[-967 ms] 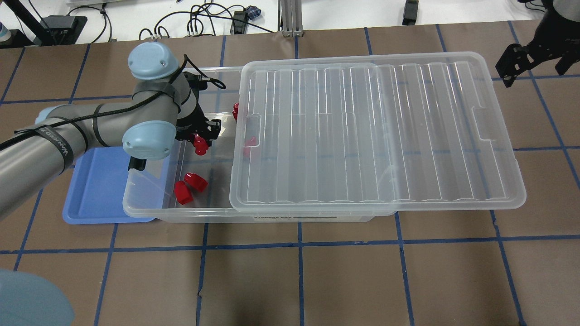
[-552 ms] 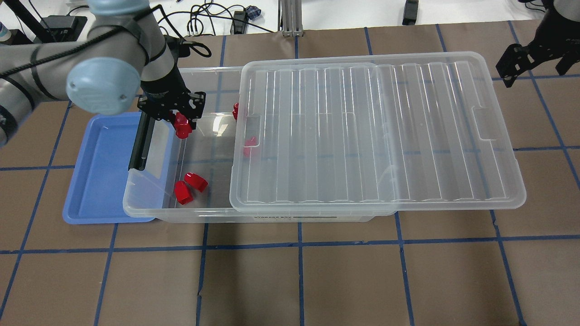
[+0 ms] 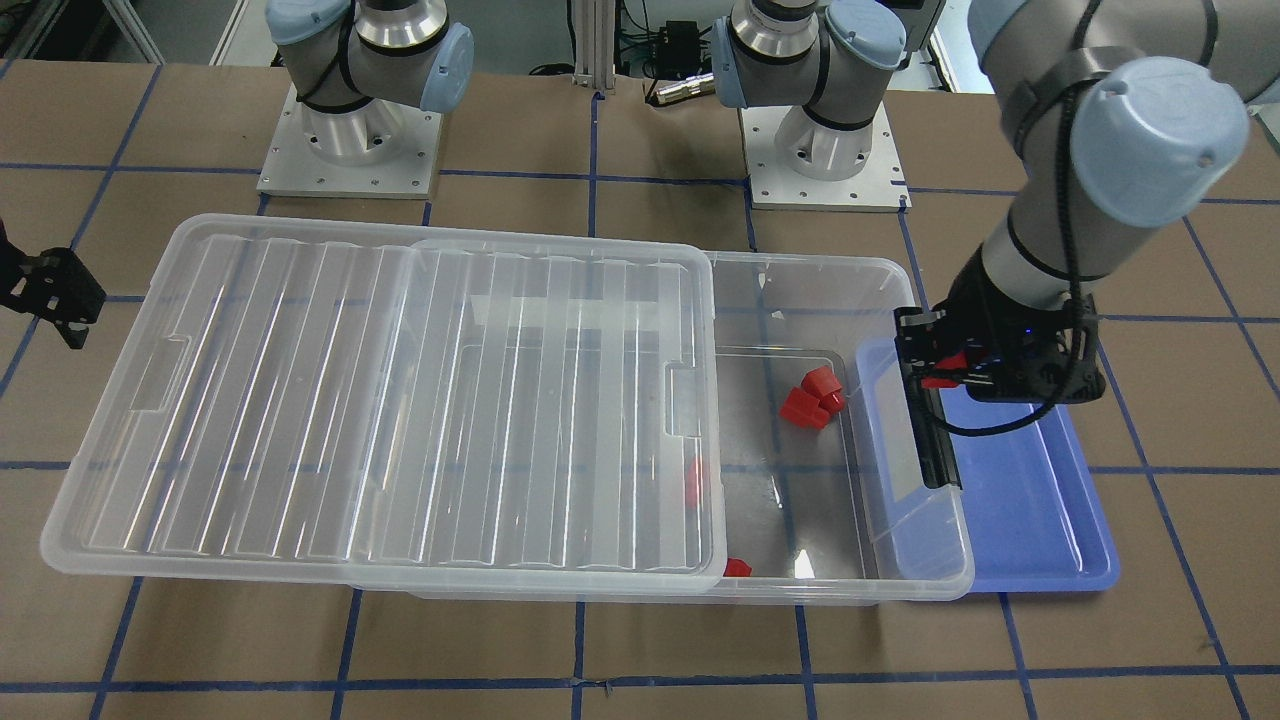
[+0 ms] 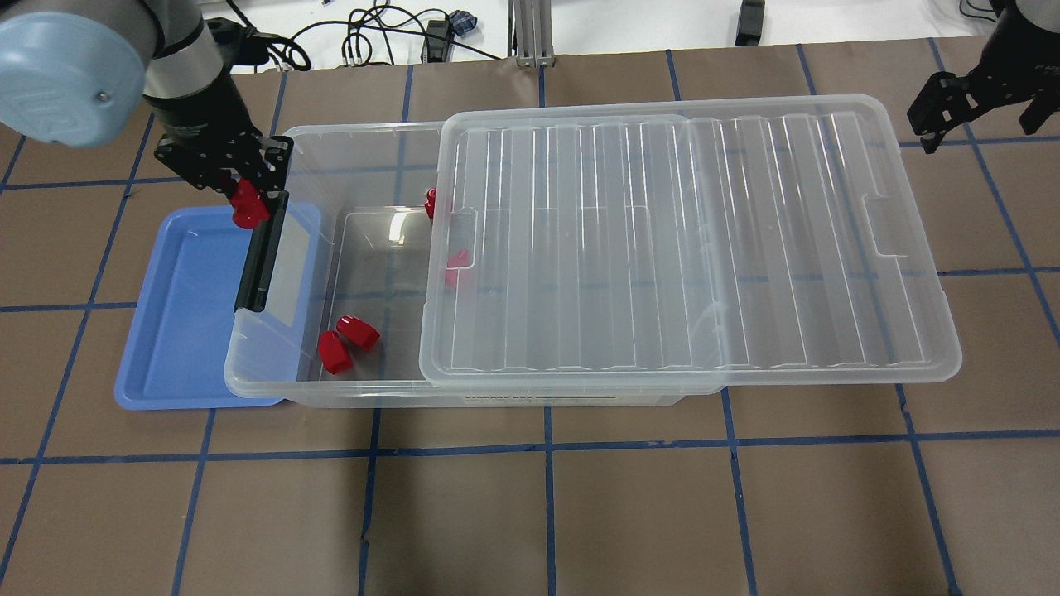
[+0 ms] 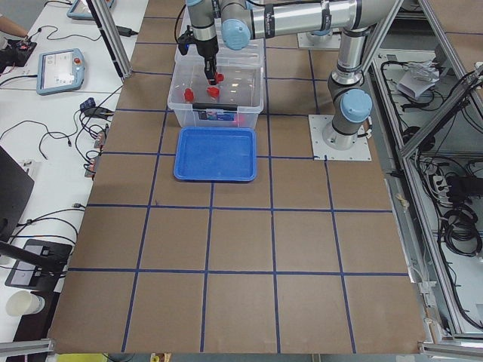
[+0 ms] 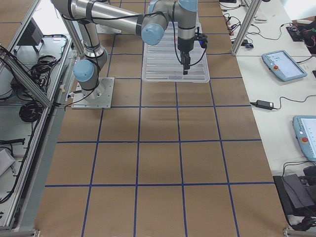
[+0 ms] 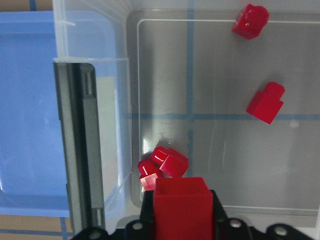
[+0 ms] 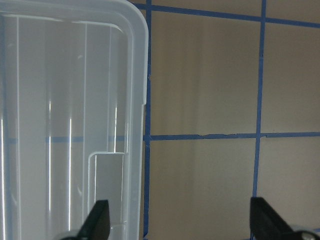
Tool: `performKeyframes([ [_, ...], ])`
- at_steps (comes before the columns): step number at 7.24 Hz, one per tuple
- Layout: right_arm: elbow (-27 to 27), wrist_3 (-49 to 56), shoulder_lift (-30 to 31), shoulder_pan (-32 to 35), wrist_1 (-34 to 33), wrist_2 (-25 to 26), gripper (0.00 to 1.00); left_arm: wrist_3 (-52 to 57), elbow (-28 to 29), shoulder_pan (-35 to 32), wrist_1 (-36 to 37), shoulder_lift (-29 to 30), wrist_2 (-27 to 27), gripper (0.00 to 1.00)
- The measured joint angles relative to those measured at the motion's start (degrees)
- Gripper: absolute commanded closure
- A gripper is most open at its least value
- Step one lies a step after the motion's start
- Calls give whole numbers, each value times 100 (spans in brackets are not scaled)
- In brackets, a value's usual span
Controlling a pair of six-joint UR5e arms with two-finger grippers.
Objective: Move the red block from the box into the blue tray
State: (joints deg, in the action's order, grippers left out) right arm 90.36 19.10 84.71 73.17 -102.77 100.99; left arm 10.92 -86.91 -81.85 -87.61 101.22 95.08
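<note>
Red block (image 4: 247, 204): glossy red. Blue tray (image 4: 178, 331): plain blue. Box (image 4: 364, 393): clear, with black latch bar (image 4: 261, 252) and clear ribbed lid (image 4: 687, 240). Table (image 4: 580, 497): brown, blue line grid. Left arm (image 4: 178, 62): grey, pale blue joint cap (image 4: 62, 74).

A robotics lab: two arm bases (image 3: 350, 150) bolted to a counter (image 4: 629, 513) gridded in blue tape (image 4: 546, 447), aluminium framing (image 4: 530, 33) around it, teach pendants (image 5: 60, 69) and cables (image 4: 364, 37) on white benches (image 4: 629, 25) beyond the left tool (image 4: 247, 203).

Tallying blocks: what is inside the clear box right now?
The box shows four loose red blocks: a close pair, one beside the lid, one under its edge. The ribbed lid blurs the rest.
</note>
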Motion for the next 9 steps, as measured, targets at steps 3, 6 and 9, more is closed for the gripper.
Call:
performKeyframes([
  [3, 16, -42, -50, -56, -29, 65, 0, 1211, -88, 655, 316, 221, 2, 88],
  [6, -19, -49, -119, -72, -104, 71, 0, 2036, -450, 1128, 1285, 554, -41, 88],
  [9, -14, -102, -124, -75, -106, 72, 0, 2178, -601, 1219, 1573, 744, -122, 87],
])
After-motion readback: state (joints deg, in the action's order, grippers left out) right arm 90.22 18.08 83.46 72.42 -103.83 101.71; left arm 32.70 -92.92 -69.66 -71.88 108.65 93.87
